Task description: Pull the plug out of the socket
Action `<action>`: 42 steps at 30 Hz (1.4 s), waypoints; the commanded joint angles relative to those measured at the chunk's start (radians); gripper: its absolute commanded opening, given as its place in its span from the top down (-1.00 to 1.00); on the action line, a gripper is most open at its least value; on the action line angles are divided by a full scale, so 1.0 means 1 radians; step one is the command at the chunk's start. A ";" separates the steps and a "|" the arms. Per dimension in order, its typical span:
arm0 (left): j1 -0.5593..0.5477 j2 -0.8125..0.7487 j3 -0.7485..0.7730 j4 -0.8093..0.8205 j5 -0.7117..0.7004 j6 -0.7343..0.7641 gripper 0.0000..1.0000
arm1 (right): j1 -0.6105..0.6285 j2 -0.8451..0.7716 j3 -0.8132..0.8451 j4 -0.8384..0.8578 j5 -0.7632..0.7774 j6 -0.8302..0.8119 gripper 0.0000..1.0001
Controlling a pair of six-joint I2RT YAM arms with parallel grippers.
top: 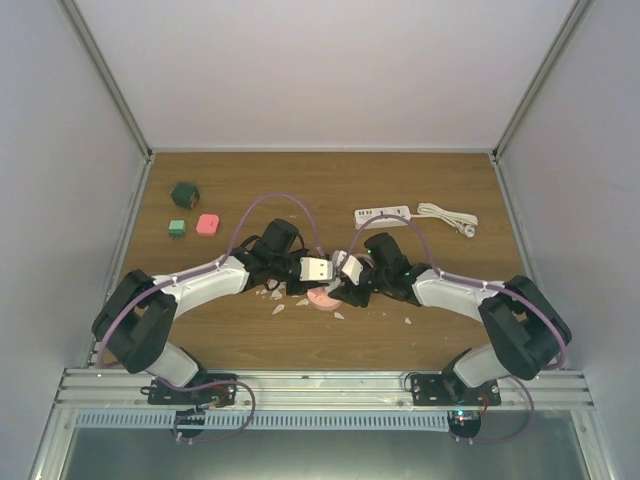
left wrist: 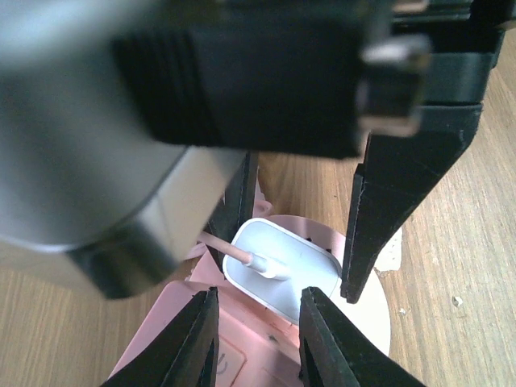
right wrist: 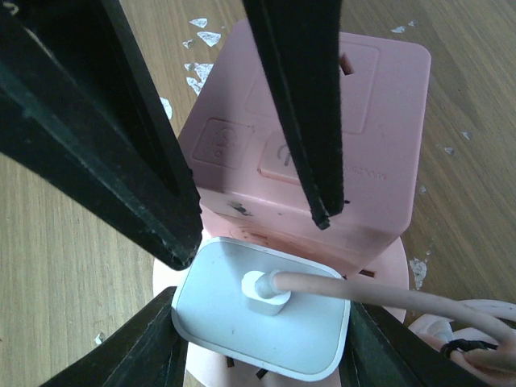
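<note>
A white plug point(right wrist: 234, 334) with a pink cable point(right wrist: 419, 302) sits in a pink cube socket point(right wrist: 379, 161) on a round base, mid-table point(top: 322, 299). My right gripper point(right wrist: 262, 326) is shut on the plug, one finger on each side. My left gripper point(left wrist: 258, 297) reaches in from the opposite side. Its jaws stand a narrow gap apart over the socket's button face point(left wrist: 250, 351), tips close to the plug point(left wrist: 306, 266), with nothing clamped between them. The socket is wider than that gap. In the top view both grippers point(top: 318, 272) point(top: 343, 280) meet over the socket.
A white power strip point(top: 382, 213) with its coiled cable point(top: 447, 217) lies behind the right arm. A dark green cube point(top: 185, 193), a small green block point(top: 176, 227) and a pink block point(top: 207, 224) sit at the back left. White flakes point(top: 278, 308) lie around the socket.
</note>
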 commanded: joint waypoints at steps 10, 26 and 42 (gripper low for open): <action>-0.011 0.081 -0.039 -0.101 -0.074 0.023 0.43 | -0.070 -0.013 0.045 0.119 -0.137 0.050 0.51; -0.015 0.105 -0.024 -0.117 -0.065 0.020 0.43 | -0.073 0.026 0.095 0.101 -0.222 0.142 0.55; -0.016 0.104 -0.024 -0.128 -0.056 0.018 0.44 | -0.102 -0.093 -0.003 0.190 -0.188 0.085 0.56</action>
